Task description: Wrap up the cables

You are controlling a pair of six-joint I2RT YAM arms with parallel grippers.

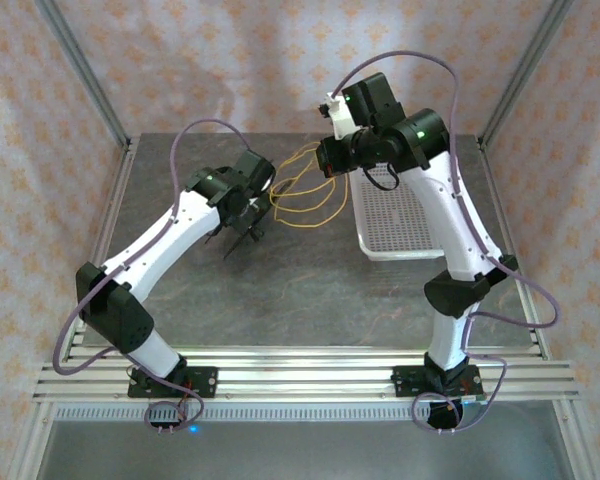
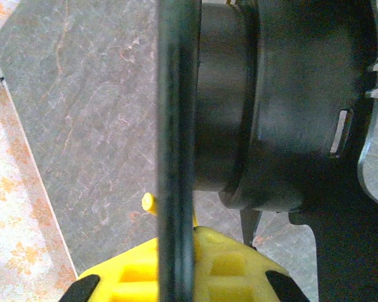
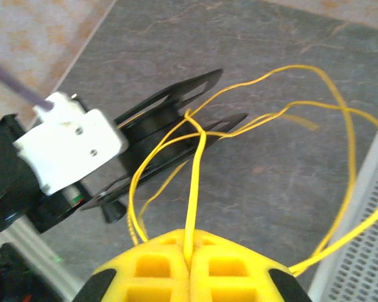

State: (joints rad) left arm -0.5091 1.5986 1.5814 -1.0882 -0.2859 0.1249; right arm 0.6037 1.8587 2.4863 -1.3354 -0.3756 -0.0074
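left fingers (image 2: 129, 277) clamped on black spool (image 2: 176, 126) rim, right fingers (image 3: 151, 280) pinching yellow cables (image 3: 195, 170), hub dark and blurred

The dark marbled table (image 1: 300, 290) bears a white perforated tray (image 1: 395, 215), with yellow cables (image 3: 194, 195) looping in the air between the grippers.
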